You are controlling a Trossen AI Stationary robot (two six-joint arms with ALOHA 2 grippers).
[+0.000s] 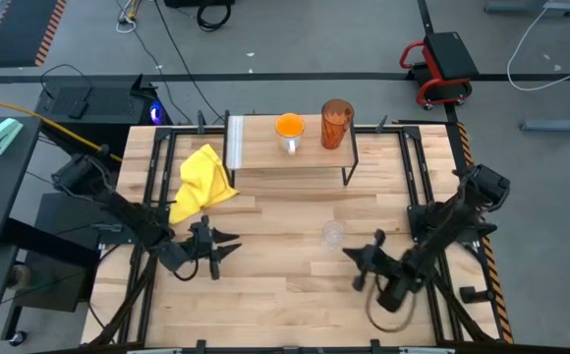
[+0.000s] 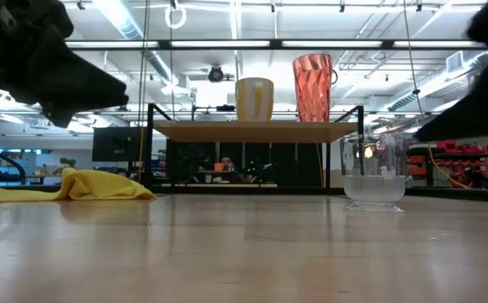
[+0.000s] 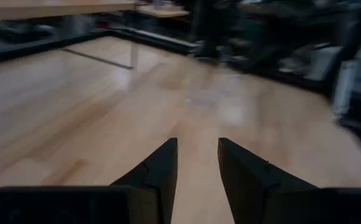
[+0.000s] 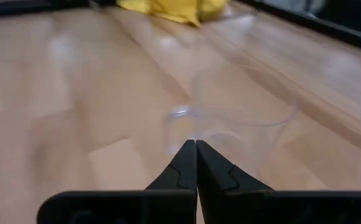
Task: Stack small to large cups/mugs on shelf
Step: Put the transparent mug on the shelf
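The shelf (image 1: 290,157) stands at the far side of the wooden tabletop (image 1: 285,285), its pale ribbed strip at the left end. On it sit the orange mug (image 1: 289,129) with its white handle and, just beside it toward the right, the tall amber-brown tumbler (image 1: 336,124) — both upright and apart from each other. The small clear glass cup (image 1: 333,234) stands upright on the tabletop, in front of the shelf's right end. A crumpled yellow cloth (image 1: 201,183) lies on the tabletop by the shelf's left end.

The right gripper (image 1: 368,258) hovers low just beside the glass cup, on its near-right side, jaws pressed together with nothing between them — the cup fills its wrist view directly ahead. The left gripper (image 1: 228,245) waits over the near-left part of the tabletop, jaws slightly spread and empty, pointing toward the centre.
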